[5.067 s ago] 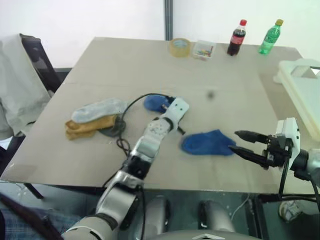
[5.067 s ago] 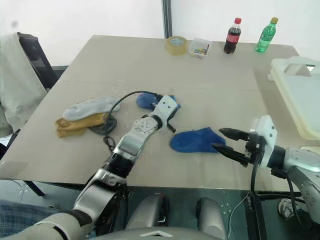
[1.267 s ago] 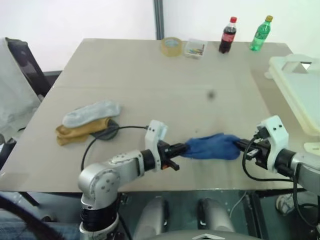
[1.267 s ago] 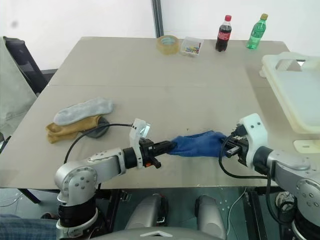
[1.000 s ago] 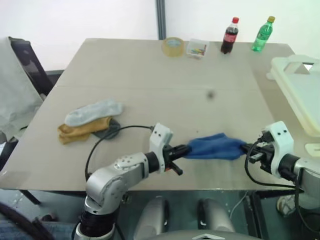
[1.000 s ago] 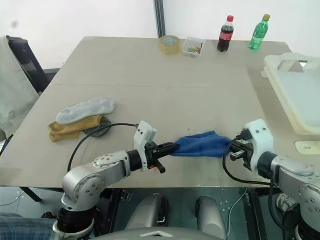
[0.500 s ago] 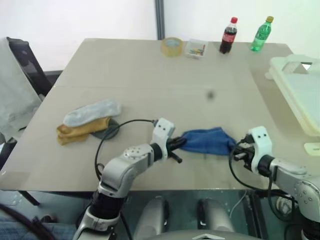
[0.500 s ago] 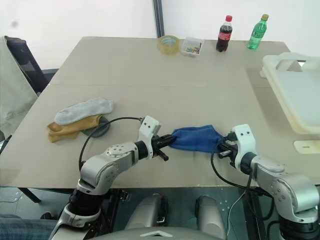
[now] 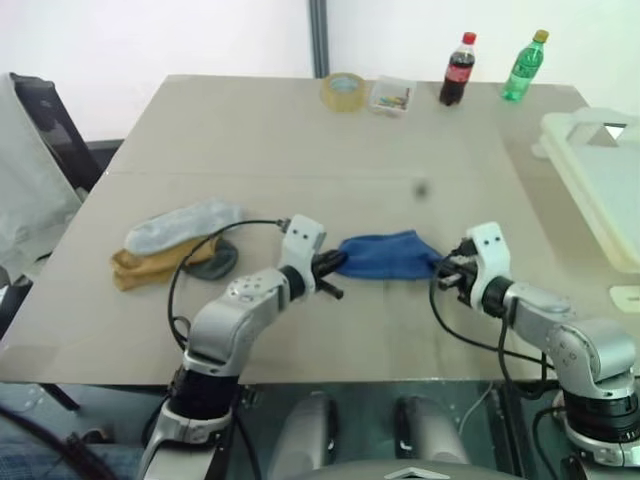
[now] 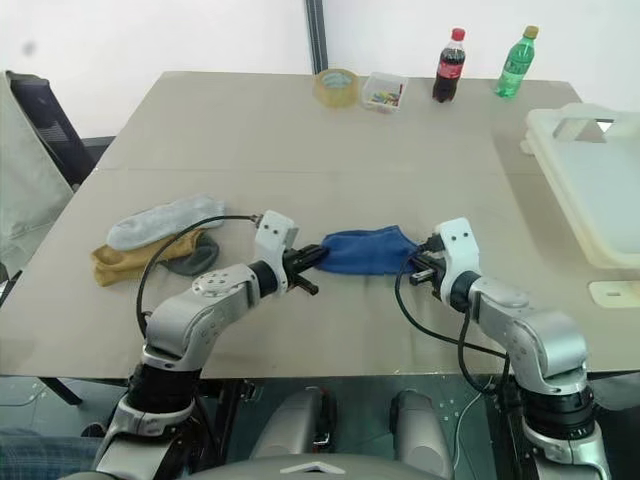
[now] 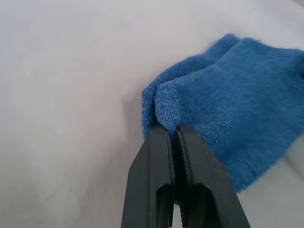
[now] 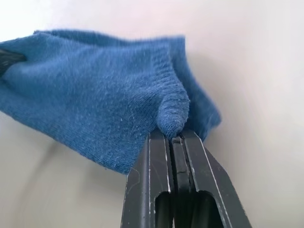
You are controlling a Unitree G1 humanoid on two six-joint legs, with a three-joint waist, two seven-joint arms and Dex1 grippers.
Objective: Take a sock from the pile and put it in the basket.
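Blue sock (image 9: 385, 255) clamped at both ends – left end effector (image 9: 335, 265), right end effector (image 9: 446, 270). Off the pile (image 9: 175, 240) at frame left – basket (image 9: 590, 170), right edge, not yet reached.

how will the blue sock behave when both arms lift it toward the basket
Probably floppy: the blue sock is soft knit that bunches where the left gripper and right gripper pinch it with shut jaws, so its middle should sag. Likely light and not slippery, given the fuzzy fabric. It shouldn't roll.

Fuzzy knit blue sock (image 11: 237, 109), matt table (image 9: 300, 130)
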